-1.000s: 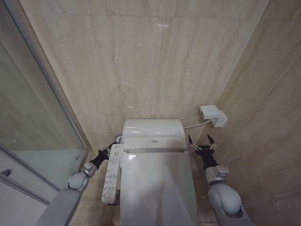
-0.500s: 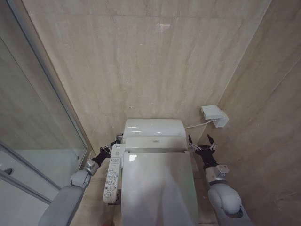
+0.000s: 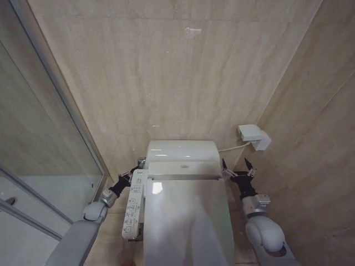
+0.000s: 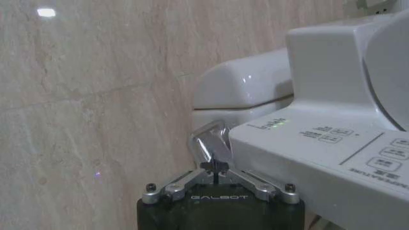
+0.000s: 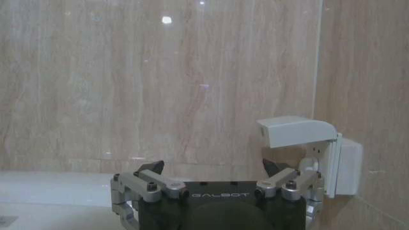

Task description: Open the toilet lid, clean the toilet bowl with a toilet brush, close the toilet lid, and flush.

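The toilet lid (image 3: 186, 221) lies closed at lower centre of the head view. The right hand (image 3: 238, 168) hovers spread and empty at its right; the left hand (image 3: 136, 166) sits lower left behind the control panel (image 3: 133, 202), its fingers closed.

Grey rounded arm shells, black wrist sections, silver screw-studded finger links, black fingertips on the right gripper (image 3: 239, 166), white GALBOT lettering
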Motion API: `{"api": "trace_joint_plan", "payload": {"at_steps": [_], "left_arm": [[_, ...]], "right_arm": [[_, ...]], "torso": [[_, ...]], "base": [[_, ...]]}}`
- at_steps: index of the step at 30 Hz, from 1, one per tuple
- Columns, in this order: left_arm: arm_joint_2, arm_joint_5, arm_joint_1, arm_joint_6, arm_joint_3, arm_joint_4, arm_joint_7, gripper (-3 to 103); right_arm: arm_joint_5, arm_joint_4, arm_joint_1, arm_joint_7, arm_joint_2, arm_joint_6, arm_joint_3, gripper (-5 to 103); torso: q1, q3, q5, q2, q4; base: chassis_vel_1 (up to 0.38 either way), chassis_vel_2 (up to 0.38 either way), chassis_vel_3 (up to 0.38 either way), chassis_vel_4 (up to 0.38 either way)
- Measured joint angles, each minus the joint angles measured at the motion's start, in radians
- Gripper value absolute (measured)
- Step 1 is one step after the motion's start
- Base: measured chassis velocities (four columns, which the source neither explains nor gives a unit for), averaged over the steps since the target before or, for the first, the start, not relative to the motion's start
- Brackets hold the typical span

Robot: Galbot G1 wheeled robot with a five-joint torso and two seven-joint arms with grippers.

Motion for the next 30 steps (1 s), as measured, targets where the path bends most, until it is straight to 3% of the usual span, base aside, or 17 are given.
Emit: {"api": "trace_joint_plan", "payload": {"at_steps": [7, 14, 16, 17, 19, 20, 22, 27, 28, 30], "left_arm": [[-0.015, 0.017, 0.053, 0.004, -0.057, -0.031, -0.008, 0], [-0.035, 0.016, 0.152, 0.048, -0.171, -0.112, -0.070, 0], [-0.043, 0.010, 0.216, 0.075, -0.240, -0.174, -0.135, 0], [-0.043, 0.010, 0.216, 0.075, -0.240, -0.174, -0.135, 0], [-0.053, -0.004, 0.265, 0.096, -0.287, -0.236, -0.218, 0], [-0.053, -0.004, 0.265, 0.096, -0.287, -0.236, -0.218, 0], [-0.068, -0.009, 0.298, 0.100, -0.326, -0.289, -0.288, 0], [-0.085, -0.011, 0.332, 0.108, -0.353, -0.372, -0.329, 0], [-0.089, -0.011, 0.347, 0.116, -0.365, -0.406, -0.339, 15], [-0.100, -0.015, 0.384, 0.140, -0.387, -0.489, -0.363, 15]], "right_arm": [[0.000, 0.000, 0.000, 0.000, 0.000, 0.000, 0.000, 100], [0.000, 0.000, 0.000, 0.000, 0.000, 0.000, 0.000, 100], [0.000, 0.000, 0.000, 0.000, 0.000, 0.000, 0.000, 100], [0.000, 0.000, 0.000, 0.000, 0.000, 0.000, 0.000, 100], [0.000, 0.000, 0.000, 0.000, 0.000, 0.000, 0.000, 100], [0.000, 0.000, 0.000, 0.000, 0.000, 0.000, 0.000, 100], [0.000, 0.000, 0.000, 0.000, 0.000, 0.000, 0.000, 100], [0.000, 0.000, 0.000, 0.000, 0.000, 0.000, 0.000, 100], [0.000, 0.000, 0.000, 0.000, 0.000, 0.000, 0.000, 100], [0.000, 0.000, 0.000, 0.000, 0.000, 0.000, 0.000, 100]], "torso": [[0.000, 0.000, -0.0011, 0.000, -0.0011], [0.000, 0.000, -0.0006, 0.000, -0.0015], [0.000, 0.000, -0.0006, 0.000, -0.0007], [0.000, 0.000, -0.0006, 0.000, -0.0007], [0.000, 0.000, -0.0002, 0.000, 0.0001], [0.000, 0.000, -0.0002, 0.000, 0.0001], [0.000, 0.000, -0.0004, 0.000, -0.0001], [0.000, 0.000, -0.0004, 0.000, -0.0007], [0.000, 0.000, -0.0003, 0.000, -0.0006], [0.000, 0.000, -0.0001, 0.000, -0.0001]], "base": [[0.000, 0.000, 0.000, 0.000], [0.000, 0.000, 0.000, 0.000], [0.000, 0.000, 0.000, 0.000], [0.000, 0.000, 0.000, 0.000], [0.000, 0.000, 0.000, 0.000], [0.000, 0.000, 0.000, 0.000], [0.000, 0.000, 0.000, 0.000], [0.000, 0.000, 0.000, 0.000], [0.000, 0.000, 0.000, 0.000], [0.000, 0.000, 0.000, 0.000]]}}
